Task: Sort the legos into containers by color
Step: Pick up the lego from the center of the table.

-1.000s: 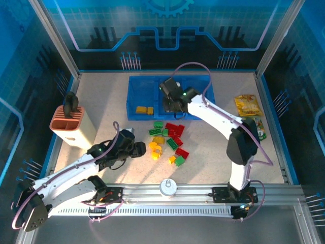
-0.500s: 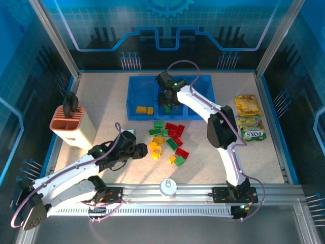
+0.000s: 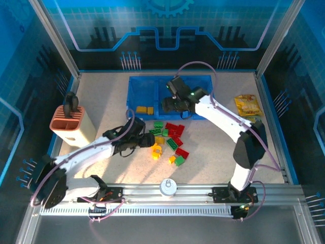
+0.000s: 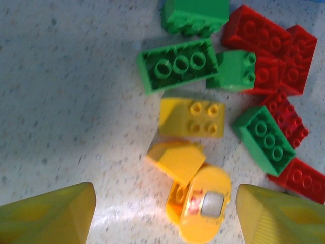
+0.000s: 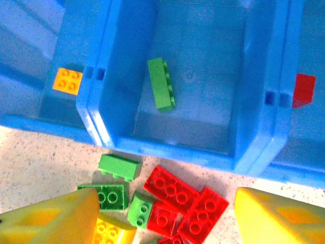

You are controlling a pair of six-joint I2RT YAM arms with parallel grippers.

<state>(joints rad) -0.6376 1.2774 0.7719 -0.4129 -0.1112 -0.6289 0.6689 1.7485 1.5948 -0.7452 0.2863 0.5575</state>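
Left wrist view: my left gripper (image 4: 165, 206) hangs with its fingers spread and empty over the loose legos (image 4: 228, 91). A square yellow brick (image 4: 192, 118) sits at frame centre, and a rounded yellow piece (image 4: 200, 203) lies lower down, between the fingers. I'd take the square one. I would drop straight down, straddle its flat sides and stay clear of the open green block (image 4: 177, 66) just above it.

In the right wrist view, the right gripper (image 5: 165, 203) is spread too, holding nothing, above the tray (image 5: 167, 145). A sorted green brick (image 5: 161, 84) lies in the middle compartment, an orange brick (image 5: 67, 81) at upper left and a red brick (image 5: 303, 90) at far right. I judge yellow belongs with the orange.
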